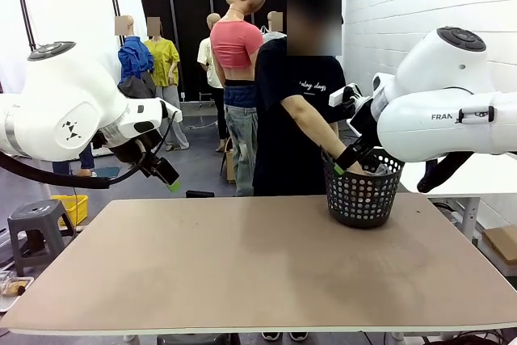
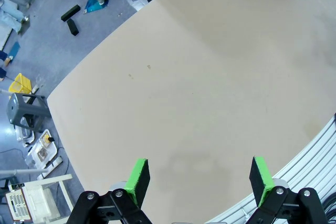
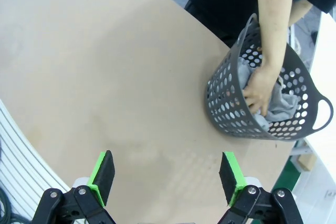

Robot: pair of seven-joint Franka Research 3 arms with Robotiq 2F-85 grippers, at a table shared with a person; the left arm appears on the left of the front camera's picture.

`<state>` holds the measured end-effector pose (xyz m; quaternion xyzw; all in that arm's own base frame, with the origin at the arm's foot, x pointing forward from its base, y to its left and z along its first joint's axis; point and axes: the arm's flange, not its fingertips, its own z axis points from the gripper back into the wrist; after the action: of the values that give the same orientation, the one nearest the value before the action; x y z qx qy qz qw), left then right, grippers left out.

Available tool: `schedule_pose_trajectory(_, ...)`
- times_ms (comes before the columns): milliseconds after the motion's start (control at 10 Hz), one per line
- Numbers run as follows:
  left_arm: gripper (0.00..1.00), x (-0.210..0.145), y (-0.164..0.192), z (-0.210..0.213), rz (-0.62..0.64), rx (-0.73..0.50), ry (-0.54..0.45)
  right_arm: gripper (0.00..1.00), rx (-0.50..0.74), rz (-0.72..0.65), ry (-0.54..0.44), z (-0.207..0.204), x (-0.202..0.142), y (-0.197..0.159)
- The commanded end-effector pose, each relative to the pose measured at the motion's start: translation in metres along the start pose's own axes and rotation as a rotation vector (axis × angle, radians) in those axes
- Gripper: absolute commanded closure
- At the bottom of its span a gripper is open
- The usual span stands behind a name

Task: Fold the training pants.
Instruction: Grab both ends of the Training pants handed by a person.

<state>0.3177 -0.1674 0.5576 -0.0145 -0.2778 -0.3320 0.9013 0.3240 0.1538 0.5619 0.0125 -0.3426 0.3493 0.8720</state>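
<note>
While the left arm hangs above the bench's left side, its left end effector (image 1: 168, 179) is tilted down toward the surface with the green-padded fingers (image 2: 137, 180) spread wide and nothing between them. In the left wrist view the tan bench (image 2: 199, 87) lies bare beneath those fingers, with a faint shadow of them on the surface.

Toward the middle, a person (image 1: 295, 119) in a black T-shirt stands at the far edge and reaches one arm down to the right.

Further right, a black mesh basket (image 3: 226, 103) stands upright on the bench near its far right corner. The training pants (image 3: 283, 106) are bunched inside it as light grey cloth, and the person's hand (image 3: 260, 90) rests on that cloth, inside the rim.

At the far right, the right end effector (image 1: 346, 163) hovers just beside the basket's near rim, apart from the cloth. Its fingers are parted wide and empty in the right wrist view, with bare bench between them.
</note>
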Motion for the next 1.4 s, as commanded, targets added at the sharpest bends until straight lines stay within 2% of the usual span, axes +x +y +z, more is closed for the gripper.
schedule_pose_trajectory(0, 0.0, 0.0012, 0.001, -0.0008, 0.001, -0.001, -0.001, 0.0, 0.008, -0.001, -0.002, -0.0003, 0.0001, 0.0003)
schedule_pose_trajectory(1300, 0.0, 0.0012, 0.001, -0.0008, 0.001, -0.001, -0.001, 0.0, 0.008, -0.001, -0.002, -0.0003, 0.0001, 0.0003)
